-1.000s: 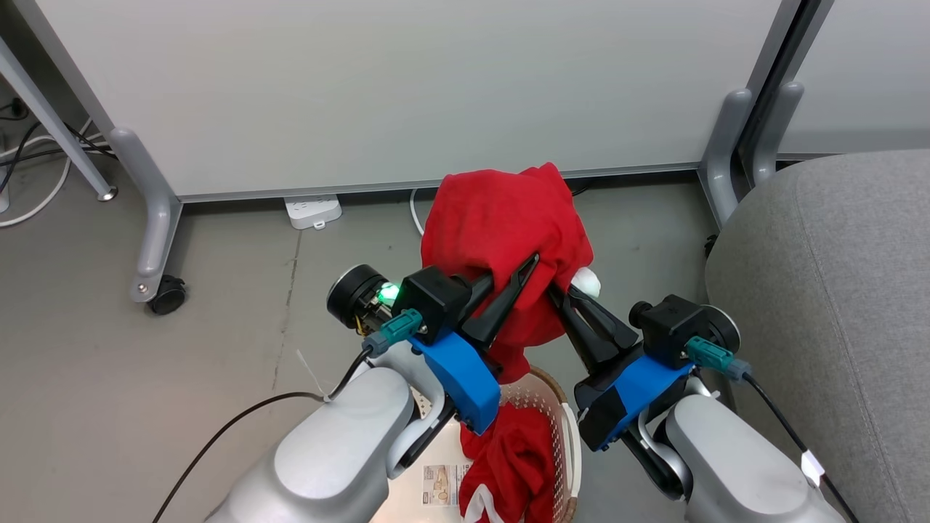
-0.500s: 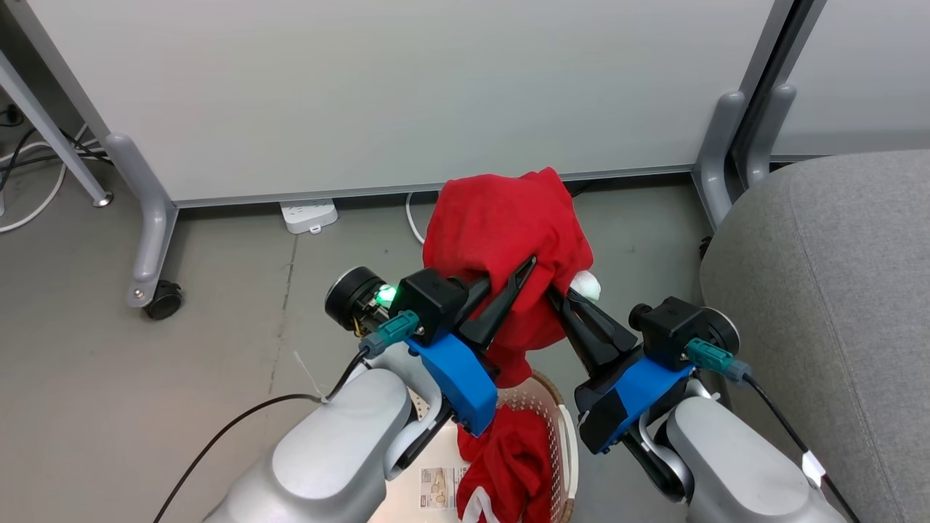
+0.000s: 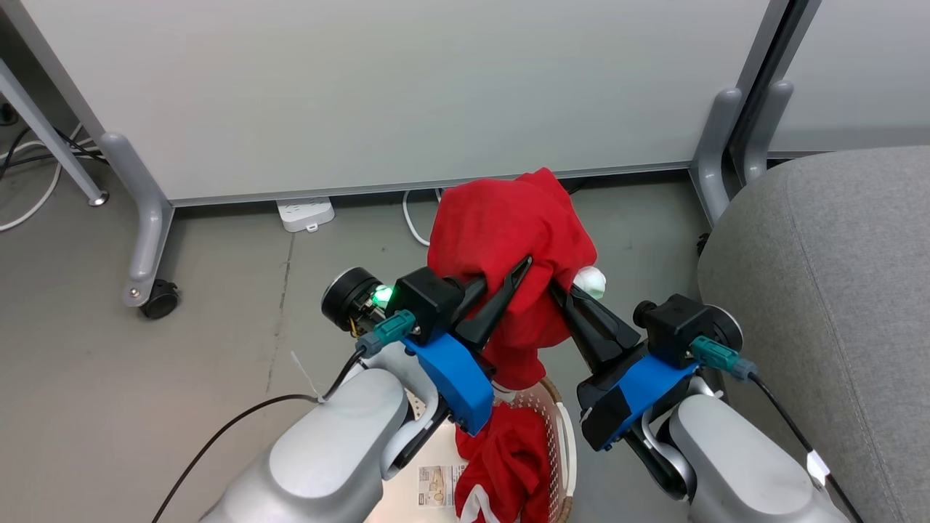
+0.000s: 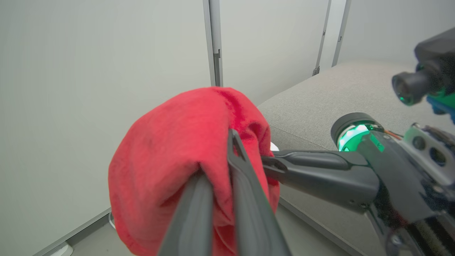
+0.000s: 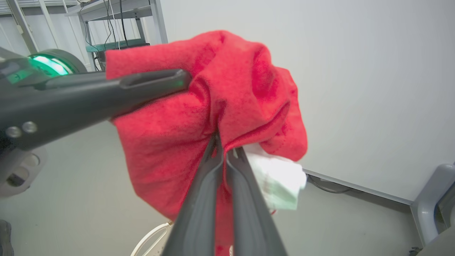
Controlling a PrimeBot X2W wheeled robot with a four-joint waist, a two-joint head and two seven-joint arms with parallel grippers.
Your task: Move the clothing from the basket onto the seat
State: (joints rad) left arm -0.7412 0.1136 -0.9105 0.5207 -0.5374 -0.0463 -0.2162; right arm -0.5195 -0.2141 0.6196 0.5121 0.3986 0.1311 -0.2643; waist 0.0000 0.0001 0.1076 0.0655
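Observation:
A bright red garment (image 3: 505,232) hangs bunched in the air above the basket (image 3: 556,428), held by both grippers. My left gripper (image 3: 519,272) is shut on its left side, and my right gripper (image 3: 556,290) is shut on its right side, beside a white part (image 3: 590,280). The left wrist view has the red garment (image 4: 177,156) pinched between the left gripper (image 4: 227,156) fingers. In the right wrist view, the right gripper (image 5: 222,147) clamps the red garment (image 5: 220,96). More red clothing (image 3: 508,465) lies in the basket. The grey seat (image 3: 828,290) stands to the right.
A white partition panel (image 3: 407,87) on grey legs with a castor (image 3: 156,298) stands ahead. A white power strip (image 3: 305,212) and cables lie on the grey floor beneath it. Another grey leg (image 3: 716,152) stands close to the seat's far corner.
The whole head view has drifted slightly, so the camera moved. Both grippers keep their hold on the red garment, which has shifted a little right and up relative to the basket.

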